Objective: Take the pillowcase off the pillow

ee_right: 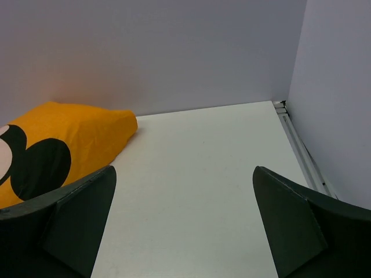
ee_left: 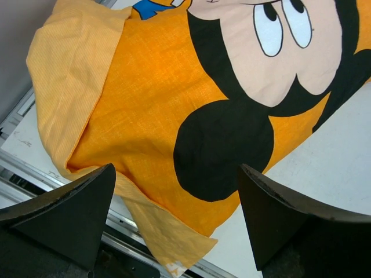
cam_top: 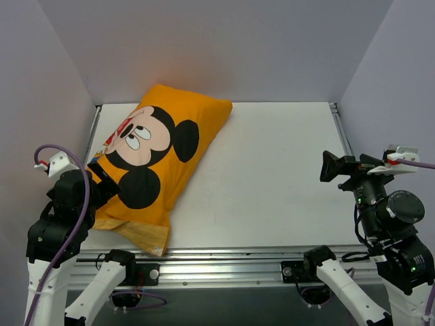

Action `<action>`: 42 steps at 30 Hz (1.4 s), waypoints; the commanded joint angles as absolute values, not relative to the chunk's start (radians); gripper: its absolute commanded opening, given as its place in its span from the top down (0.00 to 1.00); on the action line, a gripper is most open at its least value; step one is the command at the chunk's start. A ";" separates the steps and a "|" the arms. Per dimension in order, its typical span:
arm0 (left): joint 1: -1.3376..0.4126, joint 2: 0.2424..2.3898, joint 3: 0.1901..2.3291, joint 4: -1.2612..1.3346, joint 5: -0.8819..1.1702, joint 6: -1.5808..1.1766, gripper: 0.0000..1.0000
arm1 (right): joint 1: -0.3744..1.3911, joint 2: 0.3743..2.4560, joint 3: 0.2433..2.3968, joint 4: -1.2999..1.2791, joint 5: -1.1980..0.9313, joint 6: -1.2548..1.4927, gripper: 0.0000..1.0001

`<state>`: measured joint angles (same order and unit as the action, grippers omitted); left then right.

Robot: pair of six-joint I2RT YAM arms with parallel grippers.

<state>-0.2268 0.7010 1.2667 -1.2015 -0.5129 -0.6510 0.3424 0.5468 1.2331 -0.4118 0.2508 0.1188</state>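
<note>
Both our grippers gape wide w/ nothing held: left gripper (ee_left: 175, 174) high above pillowcase (cam_top: 160, 153) by its open end, right gripper (ee_right: 184, 174) well apart over table (cam_top: 272, 183).

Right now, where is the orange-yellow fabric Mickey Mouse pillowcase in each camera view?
Top external: orange-yellow fabric pillowcase lies left of centre, slanting from rear to near-left edge.
Left wrist: fills most of the frame.
Right wrist: one corner at left edge.
Shared landmark: its black round Mickey ears.
</note>
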 commanded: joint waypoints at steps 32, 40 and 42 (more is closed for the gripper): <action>-0.668 1.678 1.210 -0.592 -0.210 -0.503 0.06 | 0.350 0.587 1.052 -0.359 -0.112 0.235 0.00; -0.940 1.631 1.374 -0.738 -0.383 -0.587 0.06 | 0.351 0.673 0.988 -0.347 -0.043 0.369 0.00; -0.940 1.586 1.367 -0.784 -0.429 -0.612 0.06 | 0.350 0.727 0.950 -0.328 -0.078 0.414 0.00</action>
